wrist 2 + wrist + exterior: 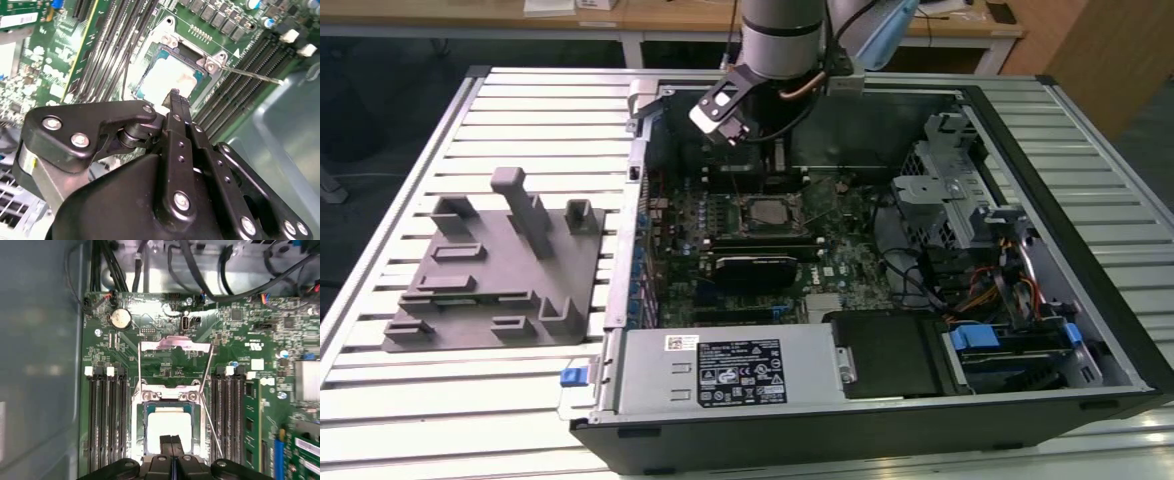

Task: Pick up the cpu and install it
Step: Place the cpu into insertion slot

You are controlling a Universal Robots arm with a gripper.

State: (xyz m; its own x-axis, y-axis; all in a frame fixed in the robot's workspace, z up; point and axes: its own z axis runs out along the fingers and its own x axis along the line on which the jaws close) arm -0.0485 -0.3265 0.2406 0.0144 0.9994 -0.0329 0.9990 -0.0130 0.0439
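First wrist view | fingers closed, empty | over cpu edge | cpu inside socket frame

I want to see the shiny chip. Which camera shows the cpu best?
The first wrist view: it looks straight down on the cpu, a pale square in its socket, the gripper covering one edge. The second wrist view shows it slanted, partly behind the gripper. The exterior view shows it only small, a grey square in the socket.

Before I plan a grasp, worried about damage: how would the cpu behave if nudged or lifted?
The cpu looks thin and flat: probably stiff and light. Its pale metal top seems smooth, likely slippery. Seated in the socket frame, it should not roll; sideways pushes likely meet that frame.
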